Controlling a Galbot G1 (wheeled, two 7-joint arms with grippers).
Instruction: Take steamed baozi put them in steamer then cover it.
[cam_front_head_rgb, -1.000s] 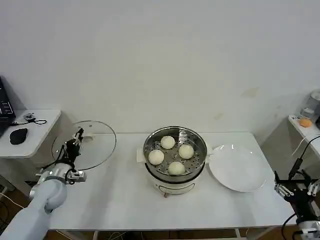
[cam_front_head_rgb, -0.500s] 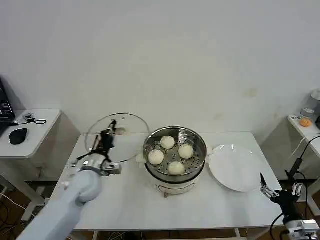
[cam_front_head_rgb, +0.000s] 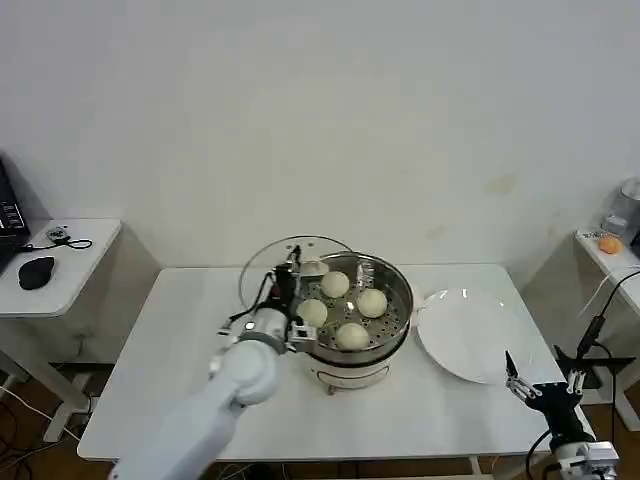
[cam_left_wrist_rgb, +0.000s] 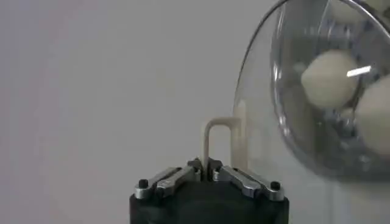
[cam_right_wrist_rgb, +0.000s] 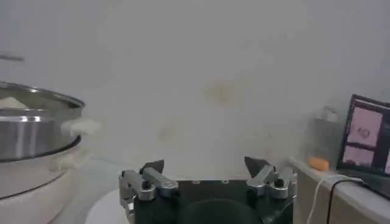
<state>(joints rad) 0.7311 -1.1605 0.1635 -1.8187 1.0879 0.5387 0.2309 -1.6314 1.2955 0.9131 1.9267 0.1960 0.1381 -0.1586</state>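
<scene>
Four baozi sit inside one steamer (cam_front_head_rgb: 385, 330): one at twelve o'clock (cam_front_head_rgb: 335, 285), one at three o'clock (cam_front_head_rgb: 372, 302), one at six o'clock (cam_front_head_rgb: 352, 336) and one at nine o'clock (cam_front_head_rgb: 313, 313). There is one cover (cam_front_head_rgb: 268, 272), clear glass with a single pale handle (cam_left_wrist_rgb: 223, 141). One white plate (cam_front_head_rgb: 473, 336) lies on one white bench (cam_front_head_rgb: 170, 350). Two end effectors are counted, the left end effector (cam_front_head_rgb: 287, 285) and the right end effector (cam_front_head_rgb: 540, 385).
</scene>
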